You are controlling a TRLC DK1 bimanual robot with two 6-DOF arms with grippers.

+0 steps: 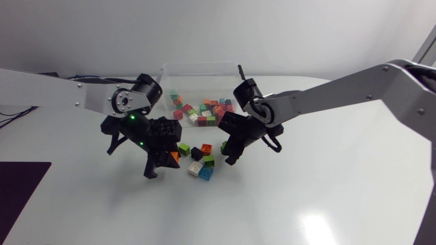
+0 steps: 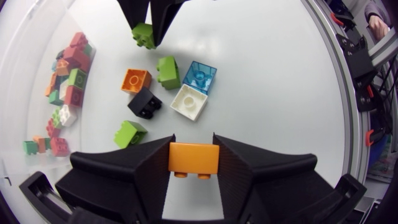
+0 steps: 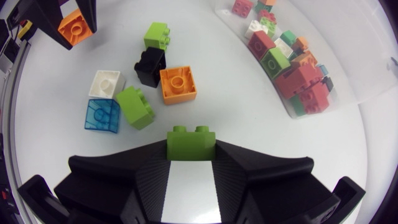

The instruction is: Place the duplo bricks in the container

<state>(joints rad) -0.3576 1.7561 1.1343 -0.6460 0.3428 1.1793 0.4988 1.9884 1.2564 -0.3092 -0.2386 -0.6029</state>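
In the left wrist view an orange duplo brick (image 2: 194, 159) sits clamped between the fingers of my left gripper (image 2: 194, 148). My right gripper (image 3: 191, 149) is shut on a green brick (image 3: 191, 142). From above, the left gripper (image 1: 165, 162) and right gripper (image 1: 228, 152) hang on either side of a small pile of loose bricks: green (image 1: 184, 150), black (image 1: 196, 154), orange (image 1: 206, 148), white (image 1: 196, 170) and clear blue (image 1: 206, 173). Behind them stands the clear container (image 1: 197, 66), holding several bricks.
The container's wall (image 3: 348, 37) lies beyond the loose pile on the right gripper's side. The white table (image 1: 306, 184) stretches bare in front and to the right. A dark mat (image 1: 20, 190) lies at the front left corner.
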